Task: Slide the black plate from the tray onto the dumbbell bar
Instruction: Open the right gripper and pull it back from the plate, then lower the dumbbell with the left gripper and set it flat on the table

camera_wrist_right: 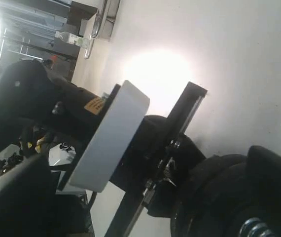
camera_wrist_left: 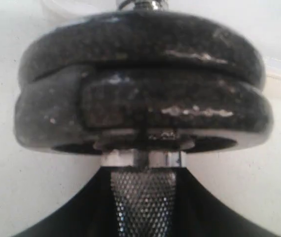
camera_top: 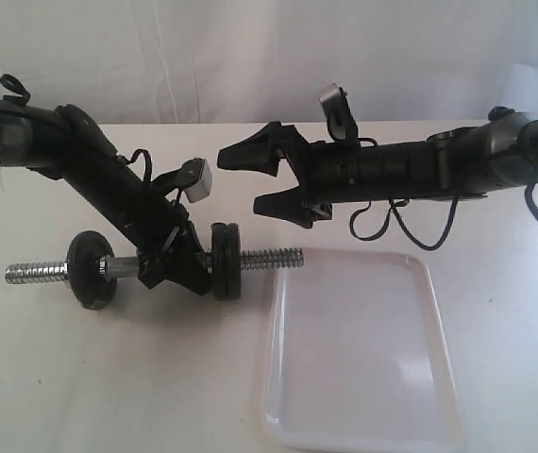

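The dumbbell bar (camera_top: 274,257) lies on the white table, left of the tray (camera_top: 363,349). My left gripper (camera_top: 170,269) is shut on its knurled middle (camera_wrist_left: 143,197). Two black plates sit side by side on the bar just right of that gripper, and the outer black plate (camera_top: 232,260) faces the tray. Close up in the left wrist view they stack as the outer plate (camera_wrist_left: 140,39) and the inner plate (camera_wrist_left: 140,108). Another black plate (camera_top: 92,269) sits on the bar's left part. My right gripper (camera_top: 241,179) hangs open above the bar's right end, holding nothing. The tray holds nothing.
The bar's threaded left end (camera_top: 33,274) sticks out toward the table's left side. The left arm's white camera block (camera_top: 198,179) stands close to my right gripper's fingertips. A black cable (camera_top: 411,226) loops down under the right arm, above the tray's far edge.
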### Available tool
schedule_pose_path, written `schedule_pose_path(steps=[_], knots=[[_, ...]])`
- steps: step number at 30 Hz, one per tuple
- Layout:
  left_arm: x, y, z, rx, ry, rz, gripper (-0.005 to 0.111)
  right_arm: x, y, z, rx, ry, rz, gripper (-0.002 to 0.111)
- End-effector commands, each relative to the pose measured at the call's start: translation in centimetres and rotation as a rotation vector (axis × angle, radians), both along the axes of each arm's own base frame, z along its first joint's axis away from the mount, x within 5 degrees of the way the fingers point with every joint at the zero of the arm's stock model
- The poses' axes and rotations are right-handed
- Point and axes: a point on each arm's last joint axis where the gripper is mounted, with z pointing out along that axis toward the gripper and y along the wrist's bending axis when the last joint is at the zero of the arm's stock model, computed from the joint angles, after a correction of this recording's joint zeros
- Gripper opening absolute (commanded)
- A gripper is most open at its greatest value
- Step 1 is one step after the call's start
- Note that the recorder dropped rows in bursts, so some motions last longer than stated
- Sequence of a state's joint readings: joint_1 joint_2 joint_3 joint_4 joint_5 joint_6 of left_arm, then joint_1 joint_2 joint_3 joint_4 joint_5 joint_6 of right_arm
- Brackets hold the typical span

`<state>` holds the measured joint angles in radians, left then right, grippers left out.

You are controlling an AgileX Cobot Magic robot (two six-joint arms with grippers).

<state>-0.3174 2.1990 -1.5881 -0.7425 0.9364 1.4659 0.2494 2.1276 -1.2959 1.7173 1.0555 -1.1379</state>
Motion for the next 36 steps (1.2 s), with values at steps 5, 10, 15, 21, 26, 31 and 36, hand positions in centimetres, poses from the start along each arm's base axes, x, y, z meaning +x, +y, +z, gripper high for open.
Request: schedule_pose_path(steps=[5,10,15,21,26,31,36], knots=[[-1.4,-0.2,7.7,-0.128,-0.086,-0.015,0.000,0.0,-0.1,-0.1,-0.068,-0.029,0.015,0.104],[-1.5,0.0,7.5,-0.095,-0.087,-0.033,0.000,-0.2,-0.5,-1.0,-0.182,-0.048,0.051,0.104],[-1.5,0.2,7.0,-0.037,-0.070,-0.028,0.000,0.1,-2.1,-0.6,-0.243,-0.070,0.038,0.104],[-1.1,0.2,5.4,-0.013,-0.030,-0.004,0.022,0.4,-4.0,-0.2,-0.290,-0.062,0.024,0.103],[-1.0,0.1,4.4,-0.010,-0.002,0.002,0.053,0.3,-4.2,-0.3,-0.314,-0.071,0.033,0.103],[-0.9,0.1,4.4,-0.007,0.020,0.034,0.074,0.5,-4.4,-0.4,-0.324,-0.067,0.016,0.103],[-0.8,0.3,4.2,0.022,0.003,0.043,0.074,0.5,-4.4,-0.4,-0.328,-0.073,0.018,0.103]])
